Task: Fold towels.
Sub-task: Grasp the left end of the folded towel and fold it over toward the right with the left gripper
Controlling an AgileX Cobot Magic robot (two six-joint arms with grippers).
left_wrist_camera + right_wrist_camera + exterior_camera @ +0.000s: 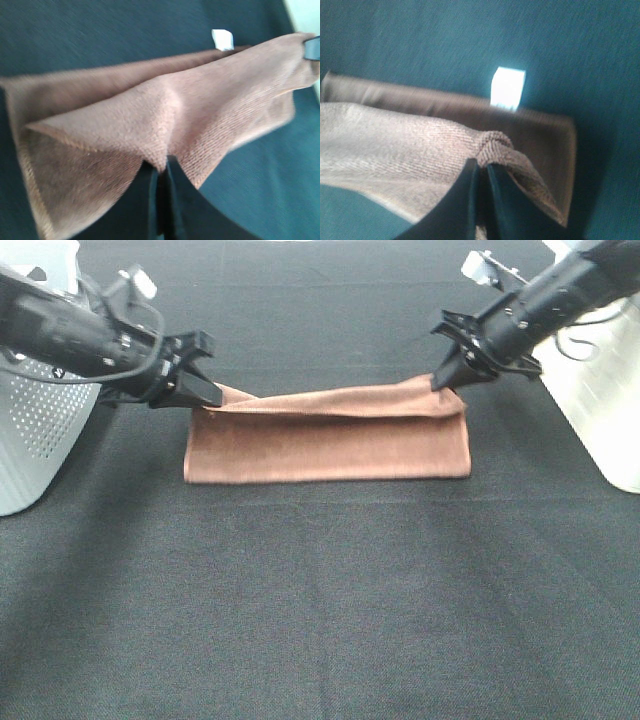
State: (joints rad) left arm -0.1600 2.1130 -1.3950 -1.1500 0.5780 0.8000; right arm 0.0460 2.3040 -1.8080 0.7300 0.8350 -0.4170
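Observation:
The reddish-brown towel (330,445) lies folded in a long band across the middle of the black table. Its upper layer is lifted at both far corners. My left gripper (203,397) is shut on the far left corner. In the left wrist view the fingers (150,200) pinch the cloth (210,100). My right gripper (447,378) is shut on the far right corner. In the right wrist view the fingers (465,200) pinch a bunched bit of hem on the towel (395,145). The small white tag (507,87) sticks out from the far edge and also shows in the left wrist view (222,39).
A white perforated bin (40,440) stands at the left edge of the table, behind the left arm. Another white bin (600,410) stands at the right edge. The black table cover (320,620) stretches in front of the towel.

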